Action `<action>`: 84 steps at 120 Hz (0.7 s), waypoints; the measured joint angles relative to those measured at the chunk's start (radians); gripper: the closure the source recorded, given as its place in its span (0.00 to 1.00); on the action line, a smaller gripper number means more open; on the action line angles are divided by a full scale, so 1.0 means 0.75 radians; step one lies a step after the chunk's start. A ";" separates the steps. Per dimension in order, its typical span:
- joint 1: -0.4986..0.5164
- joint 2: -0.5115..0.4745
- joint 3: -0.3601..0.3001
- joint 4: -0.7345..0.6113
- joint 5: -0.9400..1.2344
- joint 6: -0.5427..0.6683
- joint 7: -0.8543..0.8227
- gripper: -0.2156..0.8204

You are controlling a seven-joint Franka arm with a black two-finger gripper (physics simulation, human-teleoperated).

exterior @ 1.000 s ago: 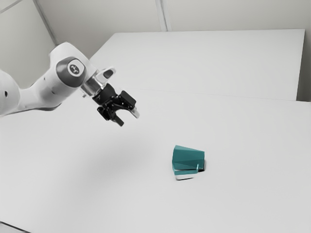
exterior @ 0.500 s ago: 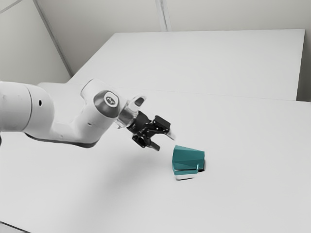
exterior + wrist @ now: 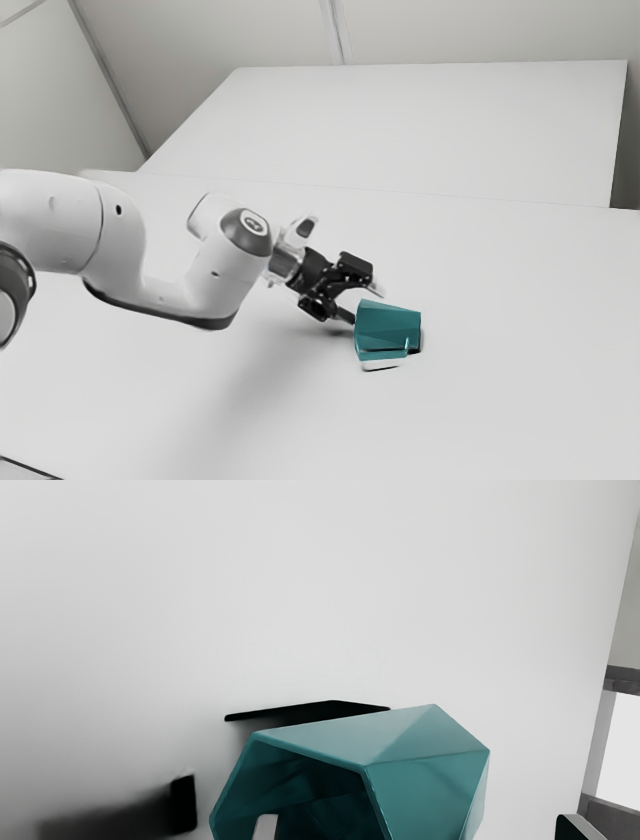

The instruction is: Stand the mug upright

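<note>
The mug (image 3: 388, 328) lies on its side on the worktop (image 3: 520, 330), mouth toward the gripper (image 3: 362, 304). The gripper stands wide, one fingertip (image 3: 265, 828) at the mouth, the other beyond the mug's outer wall

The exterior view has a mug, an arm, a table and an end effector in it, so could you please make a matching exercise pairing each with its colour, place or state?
Things:
1. mug
2. end effector
3. table
4. arm

Descriptions:
A. reaches in from the exterior view's left
B. flat and pale, a surface to lie on
C. teal, lying on its side
D. black, open, at the mouth of a vessel

Right pairs: 1-C, 2-D, 3-B, 4-A
</note>
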 joint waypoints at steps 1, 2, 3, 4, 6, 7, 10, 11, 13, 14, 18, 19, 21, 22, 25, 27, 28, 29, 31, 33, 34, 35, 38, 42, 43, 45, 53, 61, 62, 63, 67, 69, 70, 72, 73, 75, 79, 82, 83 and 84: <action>0.000 0.002 -0.001 0.000 -0.006 0.000 0.005 0.21; 0.000 0.004 -0.001 0.000 -0.013 0.001 0.009 0.21; 0.000 0.006 -0.002 0.000 -0.019 0.001 0.014 0.21; 0.000 0.009 -0.002 0.001 -0.025 0.002 0.018 0.21; 0.000 0.014 -0.003 0.001 -0.037 0.002 0.027 0.21; 0.000 0.017 -0.003 0.001 -0.042 0.002 0.031 0.21; 0.001 0.022 -0.005 0.002 -0.058 0.003 0.044 0.21; 0.001 0.023 -0.005 0.002 -0.063 0.003 0.048 0.21; 0.001 0.025 -0.007 0.003 -0.071 0.004 0.057 0.21; 0.002 0.026 -0.009 0.004 -0.075 0.004 0.061 0.21; 0.001 0.028 -0.014 0.005 -0.089 0.005 0.077 0.23; 0.001 0.028 -0.014 0.006 -0.092 0.005 0.081 0.25; 0.001 0.029 -0.016 0.007 -0.098 0.005 0.089 0.28; 0.001 0.029 -0.017 0.007 -0.100 0.005 0.092 0.30; 0.001 0.029 -0.018 0.010 -0.107 0.005 0.104 0.36; 0.001 0.029 -0.020 0.013 -0.110 0.005 0.111 0.40; 0.001 0.029 -0.021 0.015 -0.112 0.005 0.115 0.42; 0.002 0.029 -0.022 0.016 -0.113 0.005 0.119 0.45; 0.002 0.029 -0.025 0.019 -0.116 0.005 0.126 0.49; 0.002 0.029 -0.028 0.021 -0.119 0.005 0.133 0.54; 0.001 0.028 -0.028 0.022 -0.120 0.005 0.137 0.56; 0.001 0.028 -0.029 0.022 -0.121 0.005 0.140 0.58; 0.001 0.027 -0.032 0.024 -0.124 0.005 0.150 0.63; 0.001 0.026 -0.034 0.027 -0.127 0.004 0.163 0.69; 0.001 0.026 -0.034 0.029 -0.128 0.004 0.166 0.70; 0.001 0.025 -0.034 0.032 -0.129 0.003 0.172 0.73; 0.001 0.022 -0.036 0.042 -0.132 0.000 0.195 0.80; 0.001 0.017 -0.048 0.050 -0.134 -0.002 0.215 0.85; 0.001 0.017 -0.050 0.051 -0.134 -0.002 0.217 0.86; 0.001 0.016 -0.051 0.052 -0.134 -0.002 0.219 0.86; 0.002 0.015 -0.058 0.055 -0.134 -0.003 0.228 0.88; 0.002 0.013 -0.062 0.056 -0.135 -0.003 0.233 0.89; 0.001 0.012 -0.064 0.057 -0.135 -0.004 0.235 0.89; 0.001 0.011 -0.066 0.057 -0.136 -0.004 0.239 0.90; 0.001 0.010 -0.067 0.058 -0.137 -0.004 0.241 0.91; 0.001 0.008 -0.069 0.058 -0.138 -0.005 0.245 0.91; 0.002 0.000 -0.075 0.058 -0.141 -0.005 0.253 0.92; 0.001 -0.009 -0.080 0.057 -0.142 -0.006 0.258 0.92; 0.001 -0.013 -0.081 0.057 -0.142 -0.006 0.259 0.93; 0.001 -0.017 -0.082 0.057 -0.142 -0.006 0.261 0.93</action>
